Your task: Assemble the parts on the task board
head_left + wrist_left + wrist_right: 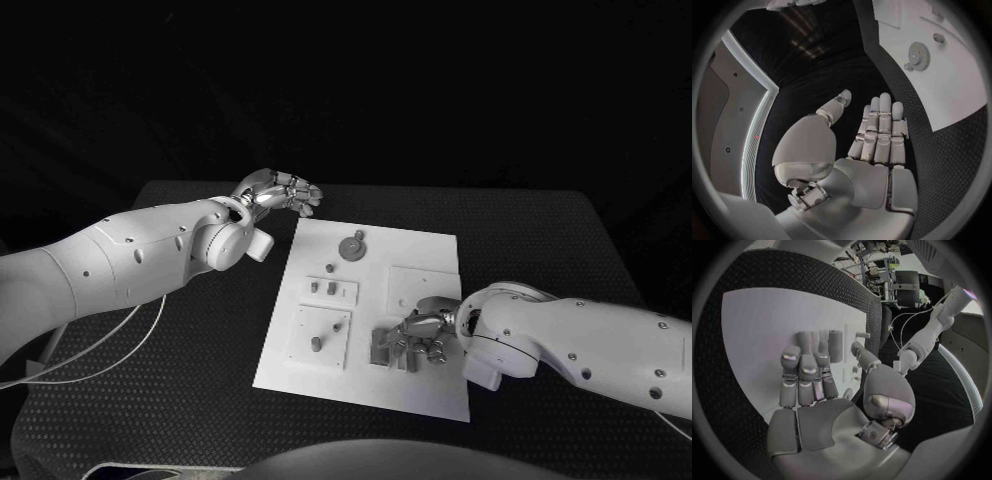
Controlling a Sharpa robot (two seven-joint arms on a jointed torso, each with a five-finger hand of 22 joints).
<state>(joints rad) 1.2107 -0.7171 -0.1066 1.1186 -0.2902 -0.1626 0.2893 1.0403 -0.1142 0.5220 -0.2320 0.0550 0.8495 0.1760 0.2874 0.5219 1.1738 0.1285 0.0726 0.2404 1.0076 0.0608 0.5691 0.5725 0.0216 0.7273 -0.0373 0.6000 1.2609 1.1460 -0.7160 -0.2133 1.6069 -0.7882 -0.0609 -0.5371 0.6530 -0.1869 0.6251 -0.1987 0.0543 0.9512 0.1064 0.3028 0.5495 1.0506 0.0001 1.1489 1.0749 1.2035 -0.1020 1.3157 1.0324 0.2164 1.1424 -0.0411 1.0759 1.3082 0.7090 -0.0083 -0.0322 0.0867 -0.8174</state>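
Right robot hand hiding grey parts

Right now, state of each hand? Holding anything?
Left hand: open, fingers extended, holding nothing, off the task board.
Right hand: open, holding nothing, over the grey parts on the board.

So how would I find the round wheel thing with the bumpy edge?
Look at the white task board in the middle of the black table. Go to its far end, near the left robot hand, which hovers off the board's corner. The gear lies there, the only flat round part with teeth; the other parts are small pegs and blocks.
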